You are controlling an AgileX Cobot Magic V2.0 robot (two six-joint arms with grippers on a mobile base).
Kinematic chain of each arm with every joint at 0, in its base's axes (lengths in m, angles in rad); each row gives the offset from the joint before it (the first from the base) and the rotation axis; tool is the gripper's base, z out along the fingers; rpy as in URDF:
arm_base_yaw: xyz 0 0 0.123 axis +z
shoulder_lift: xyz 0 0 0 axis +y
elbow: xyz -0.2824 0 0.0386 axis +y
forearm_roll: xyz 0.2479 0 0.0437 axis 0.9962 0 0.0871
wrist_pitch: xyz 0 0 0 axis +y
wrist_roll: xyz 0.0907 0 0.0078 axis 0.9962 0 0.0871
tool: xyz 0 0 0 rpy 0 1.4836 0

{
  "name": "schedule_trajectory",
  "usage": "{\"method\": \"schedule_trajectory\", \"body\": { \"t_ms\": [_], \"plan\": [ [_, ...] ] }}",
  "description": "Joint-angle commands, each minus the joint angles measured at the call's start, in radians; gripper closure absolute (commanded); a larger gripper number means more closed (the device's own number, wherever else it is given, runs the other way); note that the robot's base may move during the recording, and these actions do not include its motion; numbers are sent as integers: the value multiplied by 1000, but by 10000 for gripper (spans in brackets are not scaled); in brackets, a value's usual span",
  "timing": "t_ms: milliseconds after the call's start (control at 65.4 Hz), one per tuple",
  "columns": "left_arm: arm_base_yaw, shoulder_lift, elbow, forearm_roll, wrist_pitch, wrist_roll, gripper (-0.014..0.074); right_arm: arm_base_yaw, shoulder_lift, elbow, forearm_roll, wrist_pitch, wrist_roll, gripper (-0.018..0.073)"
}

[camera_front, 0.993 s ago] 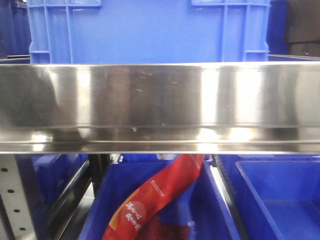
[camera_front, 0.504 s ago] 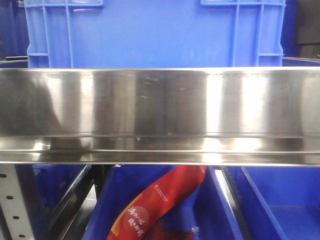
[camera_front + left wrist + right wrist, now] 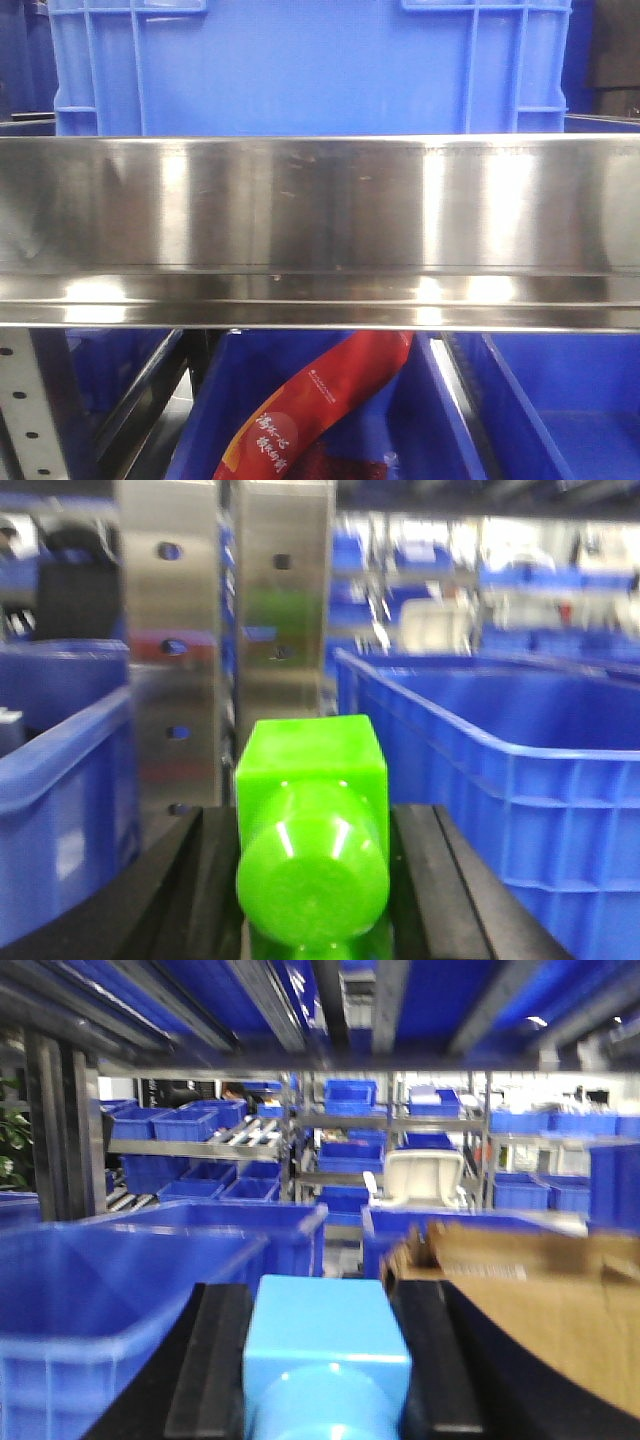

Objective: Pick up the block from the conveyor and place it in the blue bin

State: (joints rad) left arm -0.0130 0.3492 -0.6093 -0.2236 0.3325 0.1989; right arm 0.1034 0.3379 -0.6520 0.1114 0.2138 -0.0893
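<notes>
My left gripper (image 3: 312,880) is shut on a bright green block (image 3: 312,830) with a rounded knob; a large blue bin (image 3: 500,770) stands just to its right. My right gripper (image 3: 325,1360) is shut on a light blue block (image 3: 325,1345); a blue bin (image 3: 120,1290) lies below and to its left. The conveyor is out of view. Neither gripper shows in the front view.
A wide stainless steel shelf rail (image 3: 320,230) fills the front view, with a blue crate (image 3: 300,65) above it and a bin holding a red packet (image 3: 310,410) below. A steel rack post (image 3: 220,630) stands ahead of the left gripper. A cardboard box (image 3: 540,1280) is right of the right gripper.
The front view shifted between one second and half a second ago, the steel rail moving down in the picture. Since then it has held still.
</notes>
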Motion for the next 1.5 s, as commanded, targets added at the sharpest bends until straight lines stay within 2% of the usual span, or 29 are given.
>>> {"method": "schedule_trajectory", "body": {
  "t_ms": [0, 138, 397, 581, 718, 856, 948, 1070, 1146, 1207, 1269, 1345, 1406, 1483],
  "plan": [
    [-1, 83, -87, 0, 42, 2, 707, 21, 84, -50, -7, -21, -17, 721],
    [-36, 217, -219, -3, 46, 2, 707, 92, 232, -127, -7, -39, -17, 721],
    [-197, 505, -402, 1, 40, 2, 707, 263, 495, -238, -7, -145, -17, 721],
    [-303, 698, -524, 12, 40, 2, 707, 361, 673, -328, -7, -148, -17, 721],
    [-400, 828, -616, 30, 40, 2, 707, 399, 786, -394, -7, -137, -17, 721],
    [-467, 945, -688, 30, -9, 2, 707, 406, 889, -453, -7, -124, -15, 718],
    [-496, 1008, -719, 30, -56, 2, 698, 406, 940, -483, -5, -124, -15, 659],
    [-519, 1066, -735, 30, -75, 2, 514, 406, 979, -505, 99, -116, -15, 415],
    [-519, 1079, -735, 27, -85, 2, 319, 406, 993, -505, 114, -116, -15, 234],
    [-519, 1081, -735, 21, -85, 2, 192, 406, 997, -505, 114, -120, -15, 162],
    [-519, 1081, -735, 21, -85, 2, 85, 403, 999, -505, 114, -128, -15, 136],
    [-519, 1077, -735, 19, -96, 2, 27, 403, 997, -505, 114, -141, -15, 137],
    [-519, 1061, -741, 16, -96, 2, 27, 403, 980, -505, 114, -143, -15, 162],
    [-519, 1029, -741, -8, -96, 2, 55, 403, 952, -505, 116, -132, -15, 263]
  ]
}}
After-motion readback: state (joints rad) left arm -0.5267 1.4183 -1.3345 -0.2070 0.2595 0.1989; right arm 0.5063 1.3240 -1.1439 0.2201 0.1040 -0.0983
